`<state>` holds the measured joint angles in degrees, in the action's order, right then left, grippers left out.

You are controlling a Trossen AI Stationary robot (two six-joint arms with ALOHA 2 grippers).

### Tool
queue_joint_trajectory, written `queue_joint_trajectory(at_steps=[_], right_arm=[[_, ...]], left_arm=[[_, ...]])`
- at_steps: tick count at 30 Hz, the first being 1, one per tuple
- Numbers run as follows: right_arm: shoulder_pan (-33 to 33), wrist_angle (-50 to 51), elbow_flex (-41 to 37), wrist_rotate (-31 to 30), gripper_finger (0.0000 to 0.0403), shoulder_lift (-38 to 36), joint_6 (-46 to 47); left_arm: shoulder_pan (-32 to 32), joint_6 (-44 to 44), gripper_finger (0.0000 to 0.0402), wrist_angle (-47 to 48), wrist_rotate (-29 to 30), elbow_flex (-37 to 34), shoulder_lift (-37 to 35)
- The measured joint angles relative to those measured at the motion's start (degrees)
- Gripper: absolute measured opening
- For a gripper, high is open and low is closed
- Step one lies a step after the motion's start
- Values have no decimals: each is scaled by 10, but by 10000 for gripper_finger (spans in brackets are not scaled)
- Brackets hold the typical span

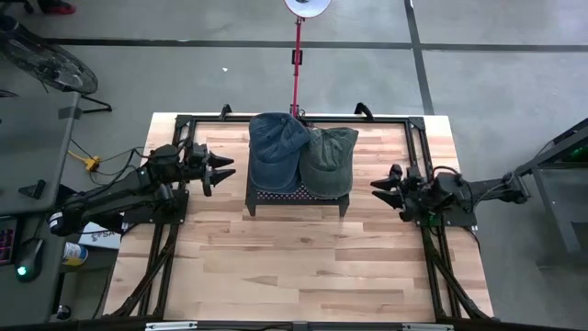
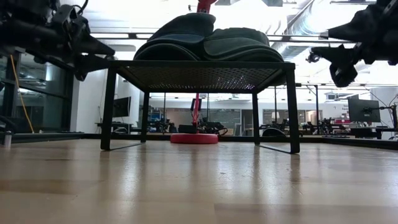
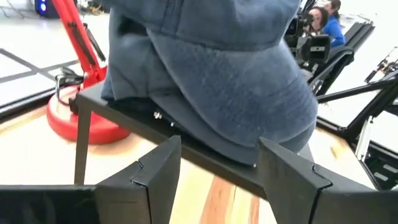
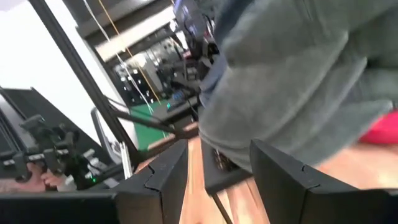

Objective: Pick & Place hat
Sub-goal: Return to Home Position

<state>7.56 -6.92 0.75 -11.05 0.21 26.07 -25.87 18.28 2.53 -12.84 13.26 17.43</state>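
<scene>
Two caps lie side by side on a black perforated metal stand (image 1: pixel 296 195) at the middle of the table's far half. The blue denim cap (image 1: pixel 278 151) lies on the stand's left part, the grey-green cap (image 1: pixel 331 159) on its right part, and they touch. My left gripper (image 1: pixel 223 171) hovers open just left of the stand, pointing at the blue cap (image 3: pixel 217 74). My right gripper (image 1: pixel 380 191) hovers open just right of the stand, facing the grey-green cap (image 4: pixel 298 81). In the low view both caps (image 2: pixel 205 42) rest on the stand's top.
A red lamp stand (image 1: pixel 297 55) rises from the table behind the black stand. A black frame (image 1: pixel 303 119) runs along the table's edges. The near half of the wooden table (image 1: pixel 303 267) is bare wood. A person (image 3: pixel 320 22) sits in the room beyond.
</scene>
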Motion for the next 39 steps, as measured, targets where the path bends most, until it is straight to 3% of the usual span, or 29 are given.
queue_joint_trajectory(at_steps=[6, 13, 20, 29, 39], right_arm=[[-29, 35, 0, 53, 165, 0, 9], [-50, 57, 1, 74, 165, 5, -10], [-62, 58, 1, 74, 165, 5, -51], [-76, 58, 1, 61, 165, 5, -94], [-76, 56, 1, 53, 165, 6, -131]], left_arm=[[0, 15, 205, 20, -4, 0, 0], [0, 15, 205, 19, -1, 0, 0], [0, 15, 204, 19, 4, 0, 0], [0, 0, 204, 24, 76, 0, 0], [0, 0, 204, 24, 80, 0, 0]])
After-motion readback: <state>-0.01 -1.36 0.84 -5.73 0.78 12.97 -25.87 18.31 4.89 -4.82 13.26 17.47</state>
